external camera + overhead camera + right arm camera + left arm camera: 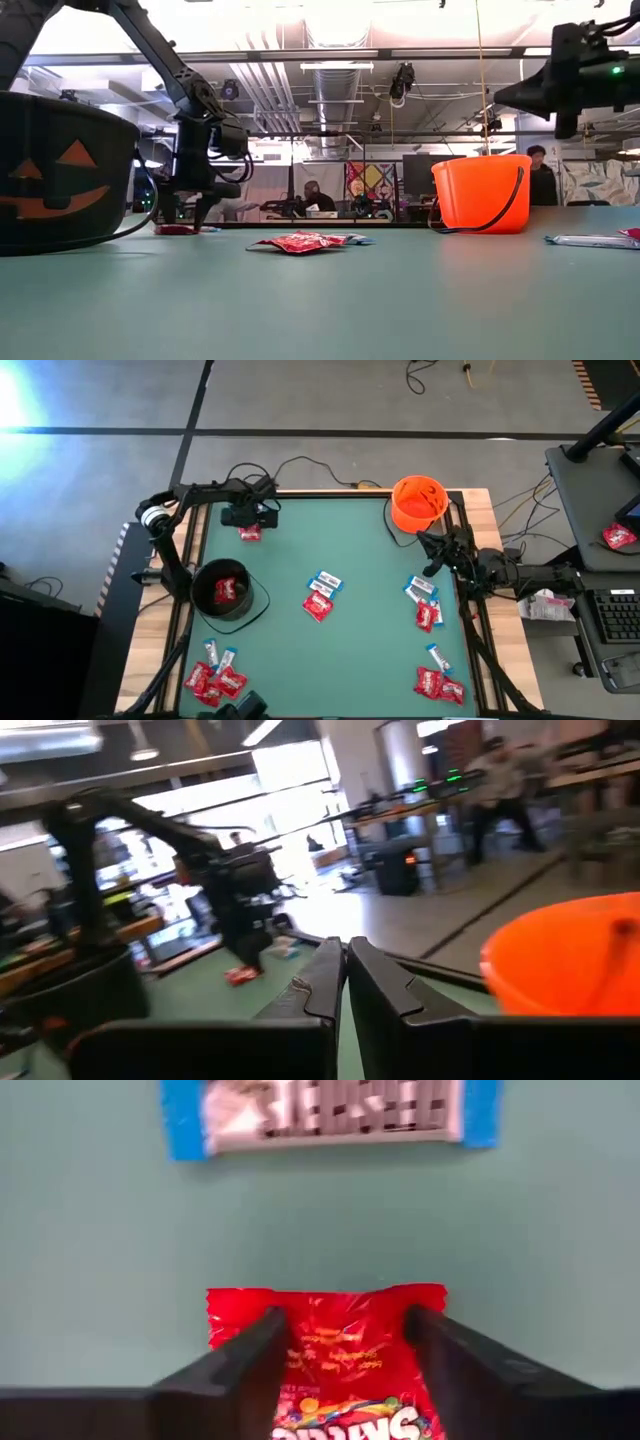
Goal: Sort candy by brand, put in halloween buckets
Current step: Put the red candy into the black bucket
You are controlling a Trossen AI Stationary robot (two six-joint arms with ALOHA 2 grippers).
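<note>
My left gripper (250, 522) is open near the table's far left, pointing down. Its fingers stand over a shiny red packet (330, 1350), one toward each side edge. A white-and-blue bar (320, 1115) lies just beyond that packet. The black bucket (198, 585) stands at the left with red candy (230, 592) inside. The orange bucket (410, 515) stands at the far right. My right gripper (346, 955) is shut and raised beside the orange bucket, holding nothing that shows. More candy lies at the centre (318, 605), the right (428, 615) and the near corners. My left gripper (345, 1320) comes from above at the red packet's far end (330, 1305), which lies flat on the table. Its two fingers (265, 1355) overlap the packet in the wrist view. Whether they touch it I cannot tell.
Candy heaps lie at the near left (212, 680) and near right (432, 682). The black bucket's handle loops out on the table. A side desk at the right carries a keyboard and a lone pinkish-red packet (619, 537). People show in the room beyond the table.
</note>
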